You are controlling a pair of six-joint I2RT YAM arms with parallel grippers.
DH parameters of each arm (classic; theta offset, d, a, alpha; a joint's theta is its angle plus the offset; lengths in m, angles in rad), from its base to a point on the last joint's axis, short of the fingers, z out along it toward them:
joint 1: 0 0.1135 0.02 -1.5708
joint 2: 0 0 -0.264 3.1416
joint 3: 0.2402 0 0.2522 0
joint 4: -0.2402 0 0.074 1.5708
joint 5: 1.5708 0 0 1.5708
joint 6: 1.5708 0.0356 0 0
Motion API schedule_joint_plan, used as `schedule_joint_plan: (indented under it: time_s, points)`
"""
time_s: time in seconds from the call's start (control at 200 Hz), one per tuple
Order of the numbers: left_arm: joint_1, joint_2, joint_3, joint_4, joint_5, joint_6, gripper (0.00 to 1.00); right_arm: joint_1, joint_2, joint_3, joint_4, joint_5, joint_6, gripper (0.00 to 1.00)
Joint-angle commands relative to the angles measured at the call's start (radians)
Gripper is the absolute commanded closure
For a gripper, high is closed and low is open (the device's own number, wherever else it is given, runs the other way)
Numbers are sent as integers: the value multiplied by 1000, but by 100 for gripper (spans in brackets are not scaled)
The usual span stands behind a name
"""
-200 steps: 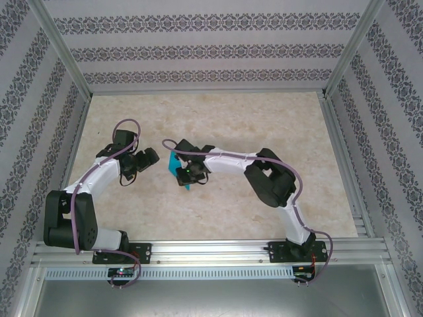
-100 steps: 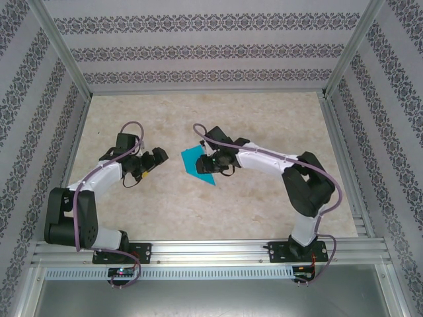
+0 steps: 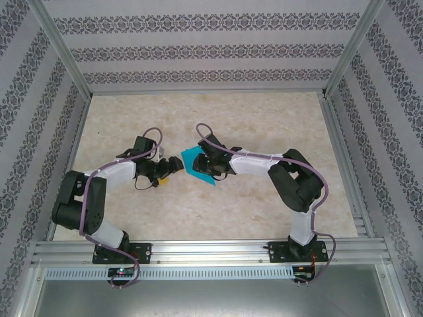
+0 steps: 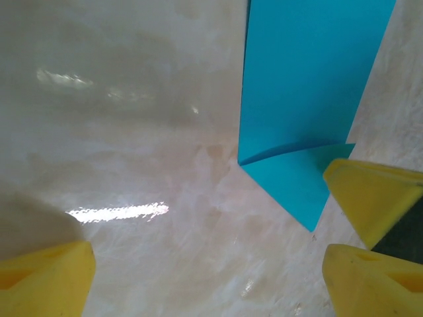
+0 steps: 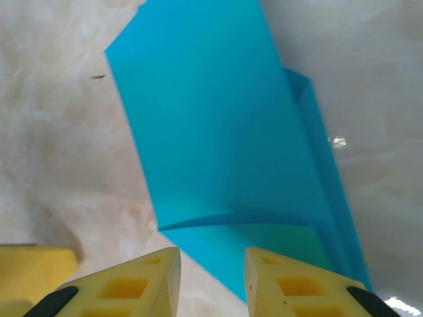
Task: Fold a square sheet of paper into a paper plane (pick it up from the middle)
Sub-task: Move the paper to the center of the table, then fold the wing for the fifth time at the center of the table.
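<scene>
The cyan-blue square sheet of paper [image 3: 193, 160] lies on the marble table, folded over on itself, with one flap arching up a little along a crease [image 5: 218, 218]. My right gripper [image 3: 206, 166] is low over its right end. The yellow fingertips stand a little apart and open, and the sheet's near corner [image 5: 218, 257] lies in the gap between them. My left gripper [image 3: 173, 162] is wide open at the sheet's left corner, with bare table between its fingers [image 4: 205, 284]. In the left wrist view the paper [image 4: 304, 79] sits top right, with a right-gripper fingertip [image 4: 370, 198] on its corner.
The beige marble tabletop [image 3: 264, 125] is fenced by patterned walls and aluminium posts [image 3: 63, 53]. A metal rail [image 3: 211, 251] carries both arm bases at the near edge. The two grippers are almost touching at mid-table. A left-gripper finger [image 5: 33, 264] shows bottom left in the right wrist view.
The right gripper has moved the paper a little to the right and loosened on it. The left arm has swung right, up to the paper's left corner.
</scene>
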Motion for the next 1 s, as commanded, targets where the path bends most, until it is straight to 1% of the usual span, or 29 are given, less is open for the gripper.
schedule_joint_plan:
  time_s: [0.0,0.13,0.245,0.37,0.44,0.58,0.779,0.994]
  points:
    - [-29,18,35,38,31,-14,13,-14,26,-20,57,10,46,69]
    - [-57,37,46,61,35,-28,16,-23,38,-43,71,-1,63,69]
    - [-76,52,54,94,50,-52,22,-41,38,-83,104,-22,91,69]
    - [-93,68,69,118,60,-62,28,-63,44,-139,180,-84,134,70]
    - [-102,80,75,140,65,-74,34,-80,49,-175,235,-122,165,70]
    - [-114,110,82,190,73,-108,40,-108,49,-230,318,-178,207,70]
    - [-120,152,101,222,49,-140,46,-124,38,-256,323,-196,208,70]
    - [-121,191,107,252,59,-162,48,-134,41,-264,323,-209,202,71]
